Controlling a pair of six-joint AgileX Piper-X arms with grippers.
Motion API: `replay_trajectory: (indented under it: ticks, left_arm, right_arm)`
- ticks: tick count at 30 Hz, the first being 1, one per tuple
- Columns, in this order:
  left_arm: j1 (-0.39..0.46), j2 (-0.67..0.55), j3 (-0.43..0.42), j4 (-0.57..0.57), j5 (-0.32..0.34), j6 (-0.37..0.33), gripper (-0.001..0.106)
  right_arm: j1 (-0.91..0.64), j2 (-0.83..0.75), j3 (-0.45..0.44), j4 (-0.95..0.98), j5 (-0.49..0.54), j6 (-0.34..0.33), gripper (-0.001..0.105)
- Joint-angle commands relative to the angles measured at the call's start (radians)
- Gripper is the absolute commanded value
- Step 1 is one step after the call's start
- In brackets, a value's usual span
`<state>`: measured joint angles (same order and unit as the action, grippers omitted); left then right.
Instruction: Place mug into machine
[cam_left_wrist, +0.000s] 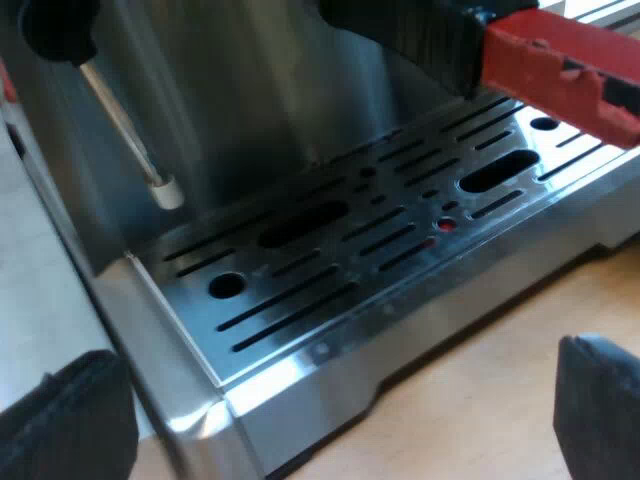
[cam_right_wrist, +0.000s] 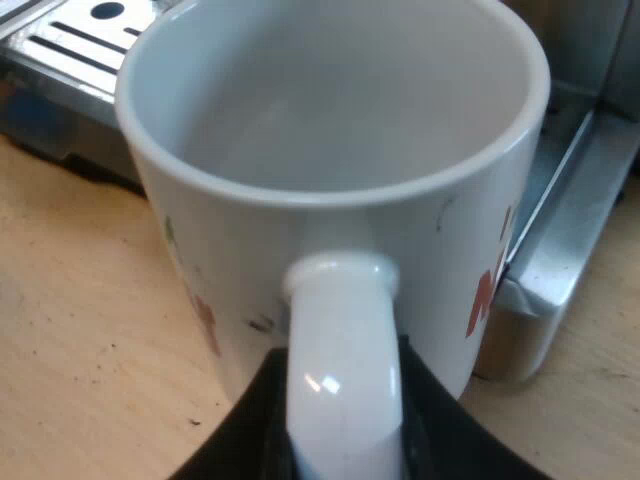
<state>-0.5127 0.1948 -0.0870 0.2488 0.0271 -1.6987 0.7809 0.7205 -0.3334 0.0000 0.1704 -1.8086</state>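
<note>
Gripping the white mug (cam_right_wrist: 330, 150) by its handle, the right gripper (cam_right_wrist: 345, 420) had both fingers clamped on it. The mug was upright and empty, over the wooden table (cam_right_wrist: 80, 350), just beside a corner of the espresso machine (cam_right_wrist: 560, 230). The left gripper (cam_left_wrist: 330, 415) hung spread wide, holding nothing, before the drip tray (cam_left_wrist: 330, 260). The holder's red handle end (cam_left_wrist: 560, 65) sat above the tray.

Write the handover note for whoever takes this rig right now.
Left gripper: open, empty, at the front of the espresso machine, looking onto its drip tray.
Right gripper: shut on the mug by its handle.
Mug: upright, empty, over the wooden table beside the machine's base, not on the tray.
The locked-in holder's red handle end sticks out above the tray.
Done: mug grasped.
Left: set the mug on the tray, then release.
</note>
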Motion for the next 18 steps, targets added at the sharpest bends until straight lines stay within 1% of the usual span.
replay_trajectory:
  ticks: [1, 3, 4, 5, 9, 14, 18]
  left_arm:
    - [-0.004, 0.02, -0.003, -0.056, 0.053, 0.002, 0.085]
    - [-0.004, 0.025, -0.003, -0.07, 0.065, 0.002, 0.085]
    - [-0.004, 0.028, -0.003, -0.076, 0.069, 0.002, 0.085]
    - [-0.004, 0.028, -0.003, -0.075, 0.069, 0.002, 0.085]
    - [-0.004, 0.028, -0.003, -0.075, 0.084, 0.002, 0.085]
    - [-0.004, 0.028, -0.003, -0.075, 0.084, -0.001, 0.085]
    - [-0.004, 0.028, -0.003, -0.075, 0.084, -0.002, 0.085]
  right_arm:
    - [0.02, 0.026, -0.02, -0.11, 0.014, 0.018, 0.0]
    - [0.035, 0.064, -0.02, -0.172, 0.017, 0.026, 0.0]
    - [0.04, 0.149, -0.028, -0.263, 0.027, 0.034, 0.0]
    - [0.04, 0.183, -0.042, -0.284, 0.027, 0.034, 0.0]
    - [0.04, 0.279, -0.102, -0.325, 0.027, 0.034, 0.0]
    - [0.04, 0.412, -0.179, -0.364, 0.027, 0.034, 0.0]
    - [0.04, 0.457, -0.205, -0.391, 0.027, 0.034, 0.0]
